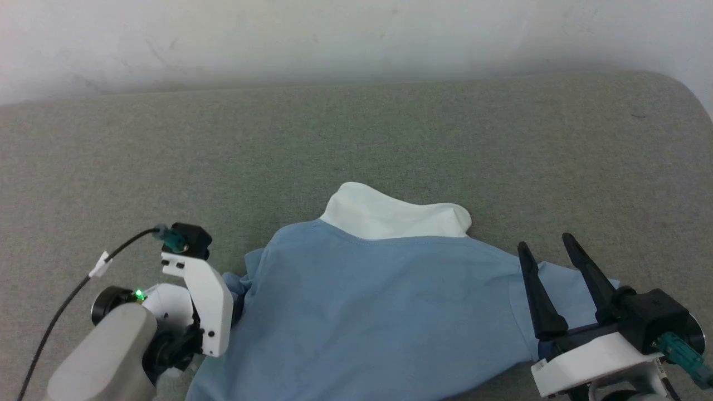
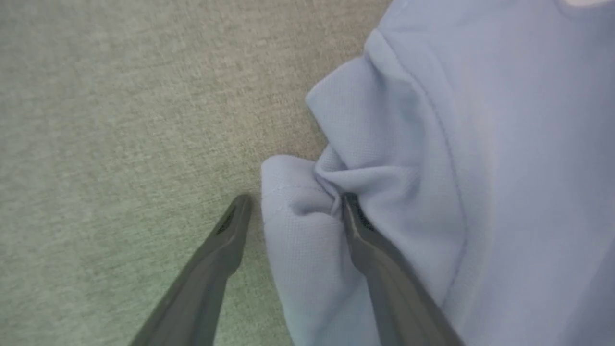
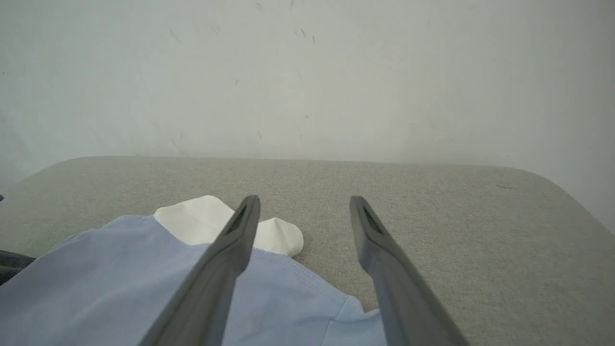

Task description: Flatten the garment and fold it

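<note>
Blue knit, the shirt [image 1: 367, 312] lies rumpled at the near side of the grey worktop [image 1: 390, 139], white collar [image 1: 390, 217] pointing away. Its bunched sleeve [image 2: 298, 240] sits between the spread fingers of the left end effector [image 2: 295, 204] (nothing pinched), probably so that bunch can be pulled flat. The right end effector [image 1: 546, 245] hangs open and empty over the shirt's other side.

Soft even light. Left wrist view fuzzy. Faint shadows in folds of light blue knit shirt [image 2: 456, 168] between jaws.
</note>
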Motion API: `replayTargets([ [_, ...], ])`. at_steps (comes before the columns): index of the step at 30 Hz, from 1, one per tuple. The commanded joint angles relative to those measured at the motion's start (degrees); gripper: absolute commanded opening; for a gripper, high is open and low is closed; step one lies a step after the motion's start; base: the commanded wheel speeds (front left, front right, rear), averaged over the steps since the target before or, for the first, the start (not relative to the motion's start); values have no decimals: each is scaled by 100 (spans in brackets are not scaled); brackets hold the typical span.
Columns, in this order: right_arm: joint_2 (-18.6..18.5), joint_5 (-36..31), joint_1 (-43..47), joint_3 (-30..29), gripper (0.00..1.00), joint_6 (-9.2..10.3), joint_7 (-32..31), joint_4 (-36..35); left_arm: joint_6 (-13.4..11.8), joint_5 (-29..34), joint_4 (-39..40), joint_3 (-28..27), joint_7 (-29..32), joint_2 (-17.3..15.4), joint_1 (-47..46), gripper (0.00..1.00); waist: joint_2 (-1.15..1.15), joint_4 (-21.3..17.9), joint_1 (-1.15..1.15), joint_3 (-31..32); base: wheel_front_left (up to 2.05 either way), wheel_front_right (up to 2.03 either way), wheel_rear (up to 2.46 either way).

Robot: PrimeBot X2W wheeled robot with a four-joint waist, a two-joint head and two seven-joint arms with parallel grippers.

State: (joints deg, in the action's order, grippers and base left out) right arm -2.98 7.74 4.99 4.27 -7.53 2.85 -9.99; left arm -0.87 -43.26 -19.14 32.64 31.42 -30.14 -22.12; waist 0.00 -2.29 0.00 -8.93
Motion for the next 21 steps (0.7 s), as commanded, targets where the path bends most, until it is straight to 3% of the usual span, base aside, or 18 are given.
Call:
replayTargets([
  [1, 10, 47, -89, -3, 100, 4, 42, 39, 192, -22, -224, 243, 271, 94, 11, 100, 0, -79, 0, -73, 0, 0, 0],
  [3, 10, 68, -106, -7, 100, 4, 53, 48, 284, -13, -331, 323, 322, 139, -44, 0, 0, -75, 0, -60, 0, 0, 0],
  [5, 10, 90, -111, -33, 100, 4, 61, 50, 318, 66, -371, 344, 201, 167, -146, 0, 0, -42, 0, -20, 0, 0, 0],
  [9, 11, 107, -62, -100, 100, 4, 51, 81, 120, 441, -242, 201, -585, 188, -434, 0, 0, 57, 0, 137, 0, 0, 0],
  [14, 11, 123, 21, -222, 100, 4, 17, 73, -105, 1038, 575, 232, -1395, 231, -741, 0, 0, 195, 0, 345, 0, 0, 0],
  [21, 11, 150, 127, -364, 100, 4, -38, 9, 87, 1484, 1790, 1043, -1449, 519, -471, 0, 0, 307, 0, 477, 0, 0, 0],
])
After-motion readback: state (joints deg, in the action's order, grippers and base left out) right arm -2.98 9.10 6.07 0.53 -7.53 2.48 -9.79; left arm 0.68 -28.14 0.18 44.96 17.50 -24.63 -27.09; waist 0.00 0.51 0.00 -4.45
